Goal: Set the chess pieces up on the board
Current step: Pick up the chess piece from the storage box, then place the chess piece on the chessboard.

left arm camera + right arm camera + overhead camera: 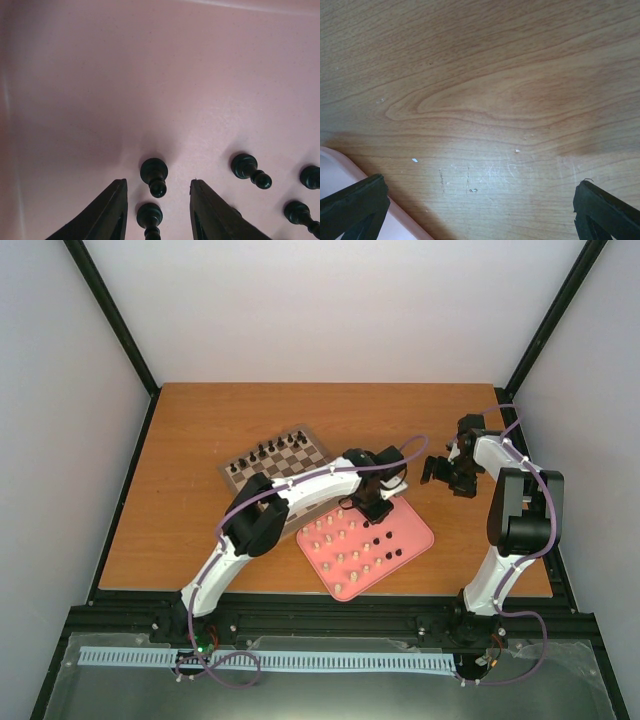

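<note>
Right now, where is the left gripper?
In the top view the left gripper hangs over the far edge of the pink tray, right of the chessboard. Two dark pawns sit between its open jaws.

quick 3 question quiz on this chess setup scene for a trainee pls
1. Fill in: the pieces standing on the board are ___ in colour.
2. True or false: the left end effector is shut.
3. The right end effector hangs over: A the board, B bare table, C the left end effector.

Key:
1. dark
2. false: it is open over dark pieces on the pink tray
3. B
</note>
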### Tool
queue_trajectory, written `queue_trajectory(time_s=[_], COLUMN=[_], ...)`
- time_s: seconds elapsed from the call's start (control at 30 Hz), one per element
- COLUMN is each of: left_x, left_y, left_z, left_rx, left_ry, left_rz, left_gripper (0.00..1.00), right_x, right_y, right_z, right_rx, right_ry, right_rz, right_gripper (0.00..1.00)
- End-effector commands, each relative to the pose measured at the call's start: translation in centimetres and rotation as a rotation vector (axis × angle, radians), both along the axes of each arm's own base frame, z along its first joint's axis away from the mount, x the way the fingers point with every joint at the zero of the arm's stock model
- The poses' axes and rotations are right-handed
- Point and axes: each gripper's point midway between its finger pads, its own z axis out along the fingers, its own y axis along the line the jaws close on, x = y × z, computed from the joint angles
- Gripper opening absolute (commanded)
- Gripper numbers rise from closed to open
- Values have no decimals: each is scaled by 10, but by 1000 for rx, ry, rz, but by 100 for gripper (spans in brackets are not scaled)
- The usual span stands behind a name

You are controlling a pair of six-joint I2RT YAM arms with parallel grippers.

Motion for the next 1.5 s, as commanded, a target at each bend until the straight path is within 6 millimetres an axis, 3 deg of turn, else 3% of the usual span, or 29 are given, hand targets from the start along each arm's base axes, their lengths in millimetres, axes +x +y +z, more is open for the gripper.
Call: queue_trajectory(time_s=[0.0,0.17,0.7,0.83,0.97,1.1,1.2,1.47], left_x=[-1,-1,3,6,22,57,90,160], left_y=[-12,-13,-14,-14,-6,19,58,185], left_z=[1,-2,-5,2,24,65,86,70], left_rx=[-21,-22,-10,-17,-10,-41,-51,57], left_ry=[-4,0,-9,-17,-67,-137,-171,-206], left_rz=[-20,-21,-12,0,31,141,251,523], left_gripper=[37,37,6,3,2,1,1,1], right_x=[3,3,2,2,2,1,2,4], right_y=[3,3,2,2,2,2,3,4], right_z=[10,10,9,9,11,9,8,4], right_rx=[1,0,-3,-2,-4,-2,2,12], right_ry=[-40,-40,-38,-38,-43,-39,-40,-31], right_rz=[17,18,15,15,16,16,14,15], right_gripper=[100,100,100,100,100,100,100,100])
